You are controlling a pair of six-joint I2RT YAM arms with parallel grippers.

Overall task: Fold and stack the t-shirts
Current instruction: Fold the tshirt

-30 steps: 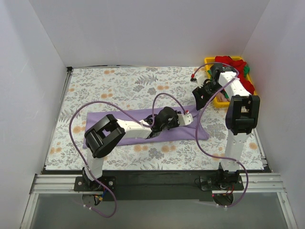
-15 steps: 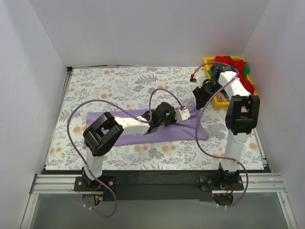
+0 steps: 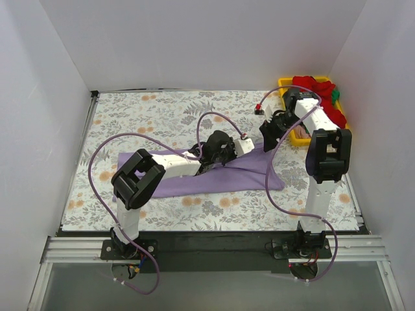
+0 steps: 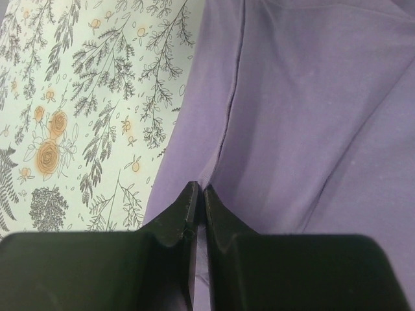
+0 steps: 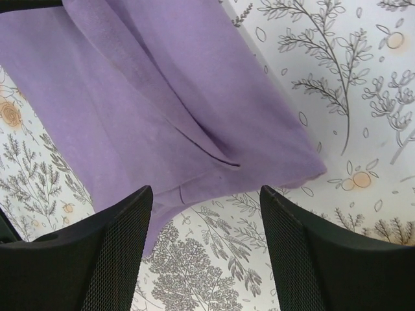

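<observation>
Presently left hand point(image 4: 196, 192) tight on lavender t-shirt point(image 4: 311, 129), right hand point(image 5: 206, 197) wide.

The purple t-shirt point(image 3: 227, 180) is lying stretched out in a long band across the near middle of the flowery cloth point(image 3: 162, 113), running left to right. It's looking folded lengthwise. Its right end is fanning out wider, and the top edge there is getting pulled up into a little peak, with creases running down from it. Up close, a seam line and soft folds are showing, and the right corner is lying flat with a hem flap doubled over. The red t-shirt point(image 3: 321, 86) and the green t-shirt point(image 3: 335, 95) are sitting bunched up in the yellow tray point(image 3: 283, 82) at the far right, with just a bit of green peeking out.
</observation>
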